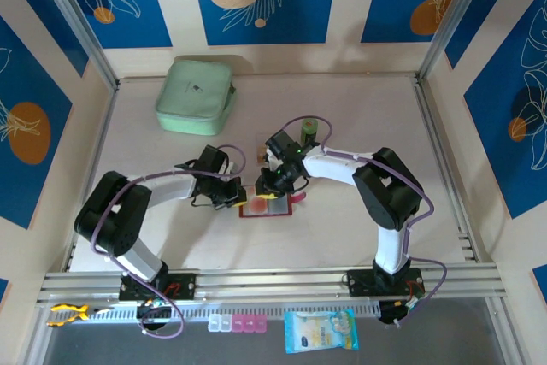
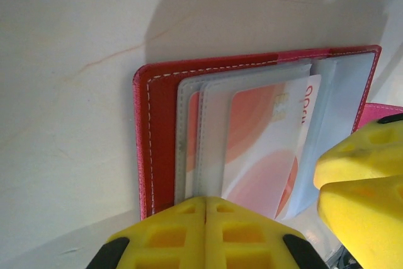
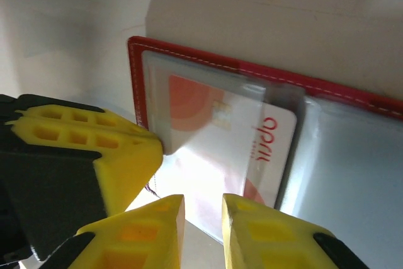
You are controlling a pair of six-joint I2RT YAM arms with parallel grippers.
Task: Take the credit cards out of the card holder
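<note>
Two grippers are crowding over the card holder (image 1: 267, 213), which is lying open and flat on the pale table (image 1: 342, 245) just below the middle of the top view. It's sitting between the left gripper (image 1: 229, 192) and the right gripper (image 1: 275, 181).

In the left wrist view, the left gripper (image 2: 204, 222) is sitting at the bottom center with its yellow fingers pressed together along a thin seam, and I'm not seeing anything between them. Its tips are sitting right at the lower edge of the red holder (image 2: 160, 137). A white-and-orange credit card (image 2: 264, 137) is lying inside the cloudy sleeves, up and to the right of those tips.

In the right wrist view, the right gripper (image 3: 203, 218) is showing a narrow gap between its fingers at the bottom center. The card (image 3: 214, 149) is poking partway out of its sleeve, with its near edge running down to that gap. I can't tell if the fingers are actually touching it. One left finger (image 3: 94, 149) is pressing at the holder's left edge (image 3: 135, 86).

A mint-green zip case (image 1: 195, 96) is sitting well apart at the upper left.
</note>
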